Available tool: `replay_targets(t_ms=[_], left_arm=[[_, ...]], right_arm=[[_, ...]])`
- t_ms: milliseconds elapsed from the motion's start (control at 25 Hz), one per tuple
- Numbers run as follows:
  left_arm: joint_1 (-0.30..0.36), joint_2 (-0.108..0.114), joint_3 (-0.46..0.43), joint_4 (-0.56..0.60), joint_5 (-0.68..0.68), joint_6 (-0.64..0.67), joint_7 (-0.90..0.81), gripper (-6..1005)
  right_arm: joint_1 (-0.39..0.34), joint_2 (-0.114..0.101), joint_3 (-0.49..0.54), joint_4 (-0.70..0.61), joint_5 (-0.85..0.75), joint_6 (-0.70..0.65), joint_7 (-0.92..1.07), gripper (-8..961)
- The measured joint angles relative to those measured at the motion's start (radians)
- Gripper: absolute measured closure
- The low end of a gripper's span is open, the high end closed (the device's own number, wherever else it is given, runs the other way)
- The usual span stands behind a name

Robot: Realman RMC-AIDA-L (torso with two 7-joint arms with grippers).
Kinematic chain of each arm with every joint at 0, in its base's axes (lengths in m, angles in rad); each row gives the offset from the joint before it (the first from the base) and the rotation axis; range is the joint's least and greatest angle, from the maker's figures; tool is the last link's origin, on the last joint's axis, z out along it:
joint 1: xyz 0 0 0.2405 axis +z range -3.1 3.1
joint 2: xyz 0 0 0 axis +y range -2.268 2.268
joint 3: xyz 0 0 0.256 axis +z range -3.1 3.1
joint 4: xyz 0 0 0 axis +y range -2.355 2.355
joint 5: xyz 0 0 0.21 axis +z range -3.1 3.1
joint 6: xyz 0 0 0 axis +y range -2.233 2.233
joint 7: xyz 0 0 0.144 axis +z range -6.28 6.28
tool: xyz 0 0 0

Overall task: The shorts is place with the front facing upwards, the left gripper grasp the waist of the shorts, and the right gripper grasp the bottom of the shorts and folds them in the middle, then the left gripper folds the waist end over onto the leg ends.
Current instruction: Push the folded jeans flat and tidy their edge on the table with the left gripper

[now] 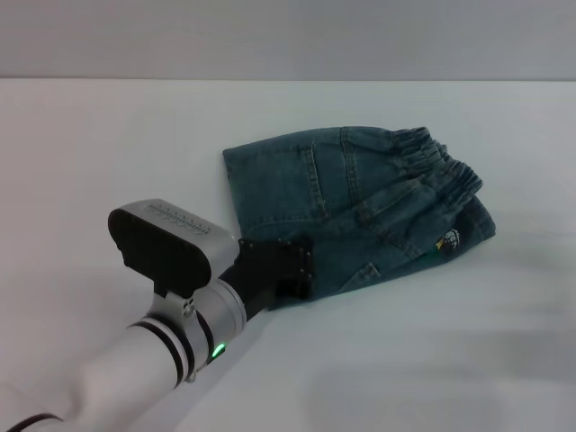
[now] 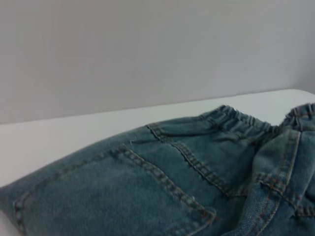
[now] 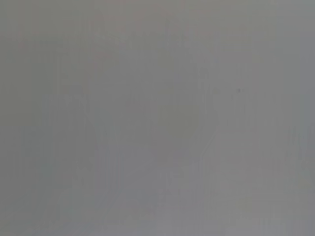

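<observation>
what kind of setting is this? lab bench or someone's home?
Looks like a lab or test bench, not a home: a bare white table against a plain grey wall, with only the shorts folded on it and the left gripper at their near edge.

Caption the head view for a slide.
Left gripper at the near edge of folded denim shorts on a white table.

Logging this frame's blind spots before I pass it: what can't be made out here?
- Left gripper, head view: its own black body hides the jaws at the edge of the shorts, so grip is unclear.
- Right gripper: in no view; the right wrist view is blank grey.
- Cartoon patch: too small to read.
- Leg ends: mostly under the folded denim.
</observation>
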Motion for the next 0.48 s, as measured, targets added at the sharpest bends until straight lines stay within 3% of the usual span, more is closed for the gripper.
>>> replay_targets(t_ms=[480], left_arm=[[-0.065,-0.002,-0.021,0.066,0.000,0.005,-0.014,925]], right_arm=[[-0.013,0.000,-0.004,0.011,-0.001,0.009,0.001,953]])
